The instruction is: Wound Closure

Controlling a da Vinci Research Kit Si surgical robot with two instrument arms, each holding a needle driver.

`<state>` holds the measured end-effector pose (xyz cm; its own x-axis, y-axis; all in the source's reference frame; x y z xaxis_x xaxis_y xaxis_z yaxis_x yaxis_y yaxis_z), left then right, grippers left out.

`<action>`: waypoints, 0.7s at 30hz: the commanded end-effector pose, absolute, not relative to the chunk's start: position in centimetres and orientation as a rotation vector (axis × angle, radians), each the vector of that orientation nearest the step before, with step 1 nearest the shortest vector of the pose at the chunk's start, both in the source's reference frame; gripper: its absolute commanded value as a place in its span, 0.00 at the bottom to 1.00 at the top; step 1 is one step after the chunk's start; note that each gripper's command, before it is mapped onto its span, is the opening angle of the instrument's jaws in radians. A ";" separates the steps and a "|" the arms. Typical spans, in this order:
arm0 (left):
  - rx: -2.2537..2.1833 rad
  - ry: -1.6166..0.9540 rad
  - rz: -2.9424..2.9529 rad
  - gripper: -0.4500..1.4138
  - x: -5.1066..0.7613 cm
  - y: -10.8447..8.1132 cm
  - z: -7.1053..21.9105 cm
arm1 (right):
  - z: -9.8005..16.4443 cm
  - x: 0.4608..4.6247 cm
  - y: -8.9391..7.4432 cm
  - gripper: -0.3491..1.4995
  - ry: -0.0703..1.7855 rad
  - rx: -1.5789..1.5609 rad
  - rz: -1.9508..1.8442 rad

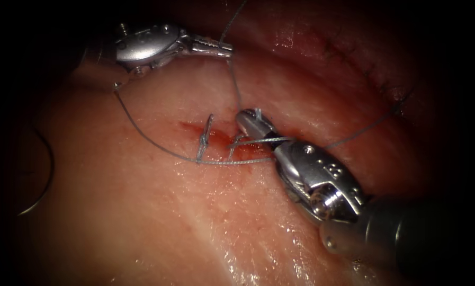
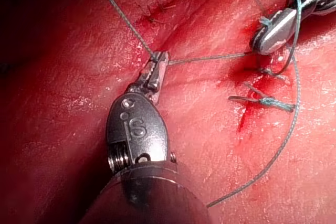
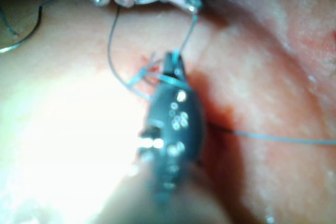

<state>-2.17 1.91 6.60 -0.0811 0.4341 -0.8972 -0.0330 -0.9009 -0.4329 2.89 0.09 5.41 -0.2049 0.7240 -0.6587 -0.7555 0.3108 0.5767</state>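
My left tool [image 1: 220, 48] is above the cut [image 1: 216, 136], jaws shut on the thread [image 1: 158, 144]; the left wrist view shows the same grip [image 2: 157, 67]. My right tool [image 1: 250, 121] sits at the cut's right end with its jaws shut on a short thread end. Thread loops around its jaws [image 2: 273, 31]. A tied stitch [image 1: 203, 144] crosses the cut. The curved needle [image 1: 51, 169] lies free on the tissue [image 1: 142, 222] far left of the cut, held by neither tool and not in the tissue. It also appears in the right wrist view [image 3: 23, 40].
Red fluid [image 1: 232, 142] wets the cut. An older stitched line [image 1: 364, 66] runs at the upper right, and one thread strand [image 1: 369, 127] leads off toward it.
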 end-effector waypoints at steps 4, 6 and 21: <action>-1.864 -0.435 2.040 0.00 -2.23 2.2 6.8 | 5.5 3.12 -0.1 0.00 1.162 -0.014 1.326; -1.841 -0.434 2.029 0.00 -2.22 2.5 6.8 | 5.5 3.16 -0.2 0.00 1.159 -0.005 1.315; -1.791 -0.367 2.023 0.00 -2.24 3.6 6.9 | 5.5 3.22 -0.6 0.00 1.168 0.019 1.269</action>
<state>-2.20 3.65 6.88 -0.0895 0.4686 -0.8788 -0.1322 -0.8802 -0.4559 3.16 -0.56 5.49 -0.1531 0.7311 -0.6649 -0.7197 0.3786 0.5820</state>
